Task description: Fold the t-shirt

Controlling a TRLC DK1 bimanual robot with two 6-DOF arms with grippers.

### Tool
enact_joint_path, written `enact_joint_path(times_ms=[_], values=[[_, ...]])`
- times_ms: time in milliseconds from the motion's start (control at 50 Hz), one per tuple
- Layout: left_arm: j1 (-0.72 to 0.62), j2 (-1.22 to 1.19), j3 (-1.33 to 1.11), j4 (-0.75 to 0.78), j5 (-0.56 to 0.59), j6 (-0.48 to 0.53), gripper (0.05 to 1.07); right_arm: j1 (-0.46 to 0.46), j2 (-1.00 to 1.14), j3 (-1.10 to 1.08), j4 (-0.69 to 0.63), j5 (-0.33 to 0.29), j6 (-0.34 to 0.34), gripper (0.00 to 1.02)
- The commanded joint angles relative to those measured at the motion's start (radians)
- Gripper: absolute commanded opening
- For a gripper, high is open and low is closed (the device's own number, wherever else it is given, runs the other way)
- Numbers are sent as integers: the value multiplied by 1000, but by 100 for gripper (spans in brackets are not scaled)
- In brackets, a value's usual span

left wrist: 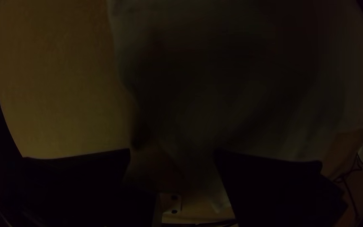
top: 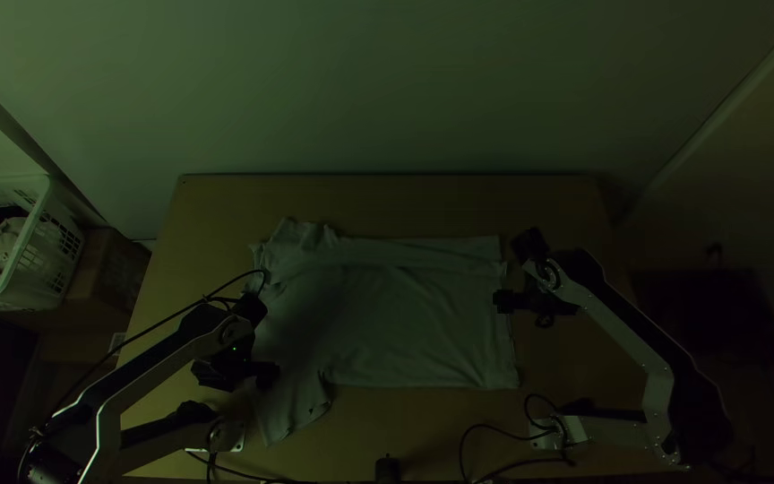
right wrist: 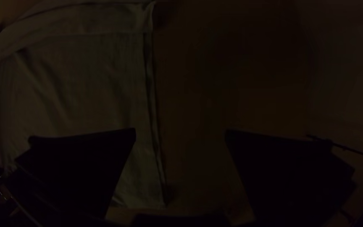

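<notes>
T-shirt (top: 405, 323): soft matt cloth, lightly creased. Surface (top: 459, 204): smooth, matt, light wood. Basket (top: 49, 242): pale perforated plastic; arm links (top: 624, 314): metallic-looking with glossy edges, joints dull black.

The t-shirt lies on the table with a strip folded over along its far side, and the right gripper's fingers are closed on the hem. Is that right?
Not quite: the right wrist view shows the right gripper with its fingers wide open, not closed on the hem. The t-shirt does lie on the table, a strip folded over along its far side.
</notes>
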Motion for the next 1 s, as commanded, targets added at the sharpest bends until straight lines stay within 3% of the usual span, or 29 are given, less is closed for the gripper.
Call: enact_joint_path(times_ms=[0,80,200,220,420,580,980], values=[[-7,29,-35,34,-5,3,81,30,16,-25,-13,-4,28,93],[-8,26,-30,68,-5,7,46,37,16,-32,-13,-4,28,93],[-10,20,-19,88,-5,30,10,60,22,-50,-36,-11,22,94],[-8,15,-15,96,-5,30,8,63,27,-51,-47,-18,21,94],[33,18,16,122,3,73,8,65,51,-85,-119,-133,19,94],[71,8,60,108,3,82,8,73,51,-127,-124,-154,-8,94],[183,6,163,74,3,156,8,214,166,-186,-199,-206,-30,92]])
